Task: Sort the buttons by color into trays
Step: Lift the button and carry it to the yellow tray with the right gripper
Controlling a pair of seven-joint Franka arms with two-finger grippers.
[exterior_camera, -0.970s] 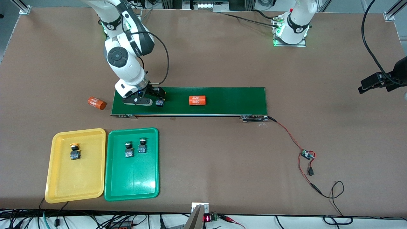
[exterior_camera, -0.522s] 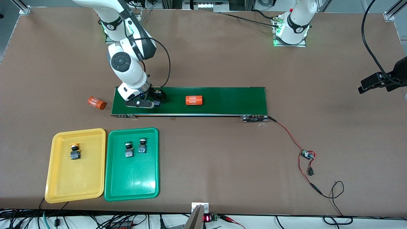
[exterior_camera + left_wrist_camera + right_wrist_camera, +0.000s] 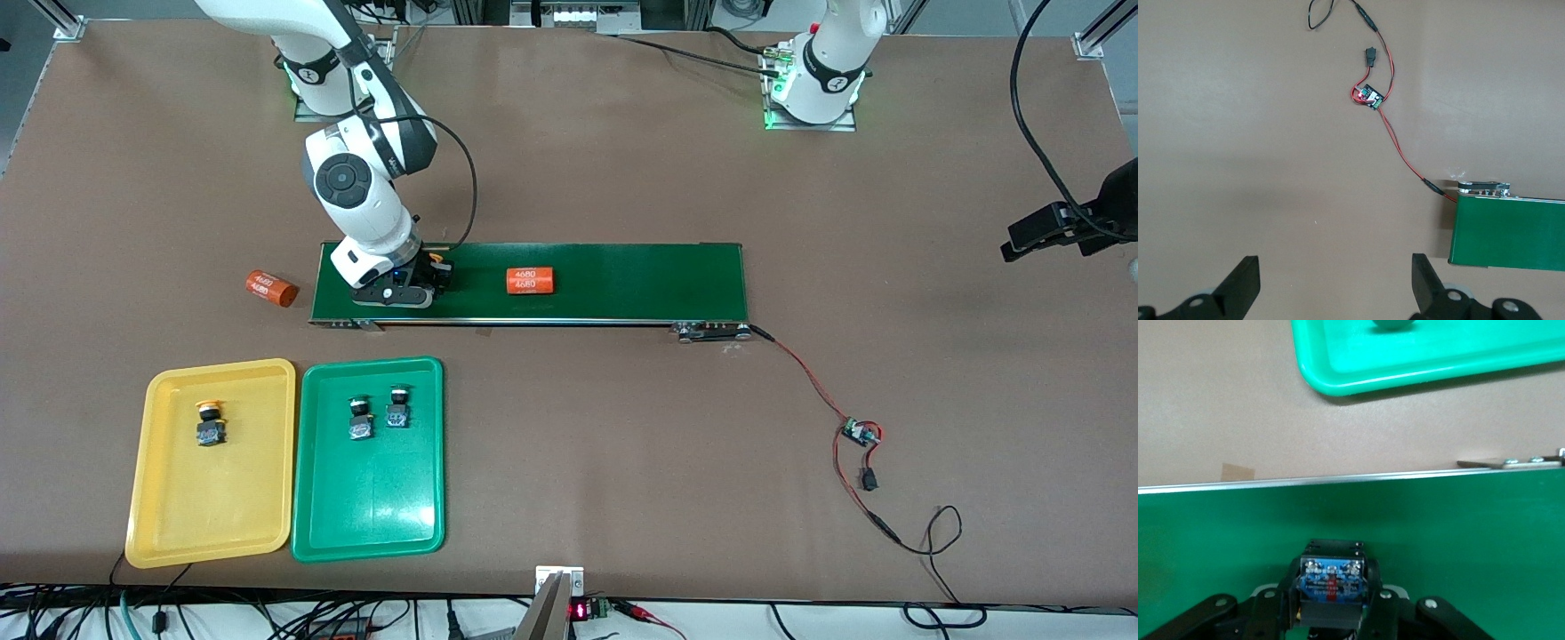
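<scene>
The right gripper (image 3: pixel 425 283) is low on the conveyor belt (image 3: pixel 622 276), at the belt's end toward the right arm, and its fingers are clenched on a button (image 3: pixel 1331 583) with a dark body and blue terminals. In the front view a small yellow-orange part shows at this gripper, so the cap seems to be yellow. On the same belt, toward its middle, lies an orange cylinder with white print (image 3: pixel 530 280). A second orange cylinder (image 3: pixel 270 288) lies on the table just off the belt's end.

Nearer to the front camera are two trays side by side. The yellow tray (image 3: pixel 178 524) holds one yellow-capped button (image 3: pixel 210 423). The green tray (image 3: pixel 373 507) holds two green-capped buttons (image 3: pixel 360 419) (image 3: pixel 397 409), just beside each other.

The left gripper (image 3: pixel 1335 283) waits above the bare table with its fingers spread apart, holding nothing, near the belt's other end, where a red wire runs to a small circuit board (image 3: pixel 860 433).
</scene>
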